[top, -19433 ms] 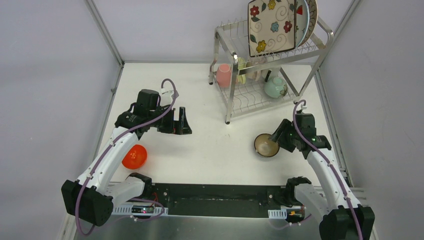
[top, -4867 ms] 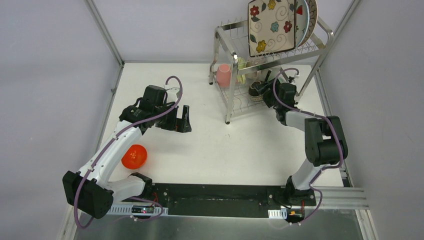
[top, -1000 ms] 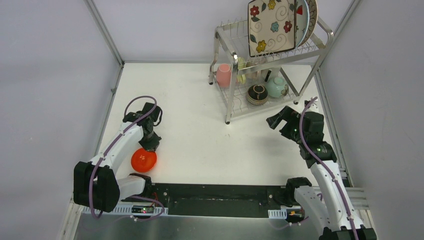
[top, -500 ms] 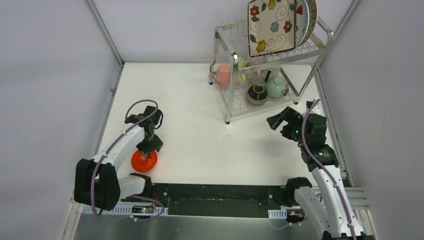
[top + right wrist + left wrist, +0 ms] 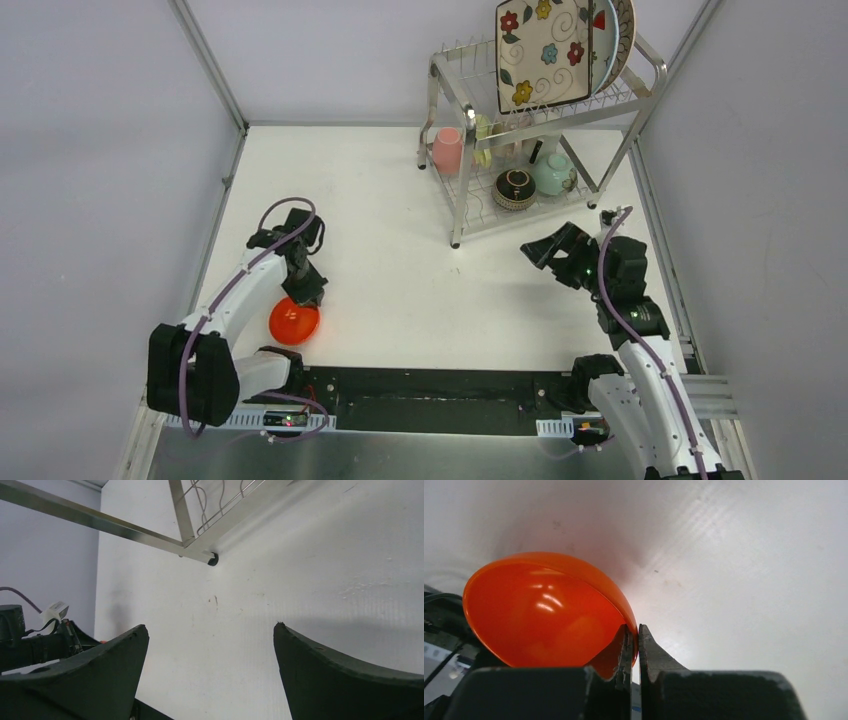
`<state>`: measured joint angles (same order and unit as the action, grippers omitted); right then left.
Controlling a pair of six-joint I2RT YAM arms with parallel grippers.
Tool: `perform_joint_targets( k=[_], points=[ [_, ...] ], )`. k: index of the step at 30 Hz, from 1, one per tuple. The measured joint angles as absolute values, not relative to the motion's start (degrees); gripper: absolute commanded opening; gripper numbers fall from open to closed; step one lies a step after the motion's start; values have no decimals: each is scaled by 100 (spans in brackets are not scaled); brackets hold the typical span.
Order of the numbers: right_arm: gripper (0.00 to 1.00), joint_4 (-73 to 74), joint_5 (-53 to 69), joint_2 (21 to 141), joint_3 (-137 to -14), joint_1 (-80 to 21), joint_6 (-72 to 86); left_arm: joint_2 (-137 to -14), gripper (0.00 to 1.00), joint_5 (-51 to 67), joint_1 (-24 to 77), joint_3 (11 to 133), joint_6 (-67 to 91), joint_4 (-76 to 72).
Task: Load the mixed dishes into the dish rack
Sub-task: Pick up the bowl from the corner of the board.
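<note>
Item: orange bowl (image 5: 295,322), last dish on the bench (image 5: 400,260), near its front-left edge and well apart from the dish rack (image 5: 463,190). Holder: left hand (image 5: 305,292), closed on the bowl's rim, one finger inside and one outside, as the left wrist view shows (left hand (image 5: 634,632), orange bowl (image 5: 544,615)). Second holder: right hand (image 5: 545,250), spread wide and carrying nothing, hanging over the bench just in front of the rack; its wrist view shows a rack foot (image 5: 214,559) and bare bench between the fingers. Rack contents: square floral plate (image 5: 543,55) upright on the upper tier; pink cup (image 5: 447,150), brown bowl (image 5: 515,188) and mint bowl (image 5: 552,173) on the lower tier. Handling note, as judgement: the pinch takes only a thin strip of rim, so the bowl may swing about the fingers. Raise it straight off the bench before travelling, move slowly, and approach the lower tier from the front. The gap between pink cup and brown bowl looks the likeliest berth. The right hand should stay out of that path. Change against the earliest view: the brown bowl then sat on the bench at the right hand and is now racked. The orange bowl then lay ungripped, with the left hand open and well away from it.
</note>
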<state>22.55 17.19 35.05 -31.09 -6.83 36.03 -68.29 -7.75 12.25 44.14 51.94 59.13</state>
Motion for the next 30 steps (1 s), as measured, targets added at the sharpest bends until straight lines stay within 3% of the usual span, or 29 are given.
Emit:
perform_joint_targets(
  k=[13, 23, 30],
  points=[
    [94, 1675, 2661, 3533, -2904, -683, 3870, -5612, 0, 1743, 1227, 4491, 4431, 4554],
    [91, 1546, 2998, 3212, -2856, -856, 3859, -5614, 0, 4215, 1227, 4307, 4268, 2928],
    [90, 1052, 3216, 3173, -2821, -1192, 3680, -5953, 0, 5159, 1437, 4344, 3935, 2408]
  ],
)
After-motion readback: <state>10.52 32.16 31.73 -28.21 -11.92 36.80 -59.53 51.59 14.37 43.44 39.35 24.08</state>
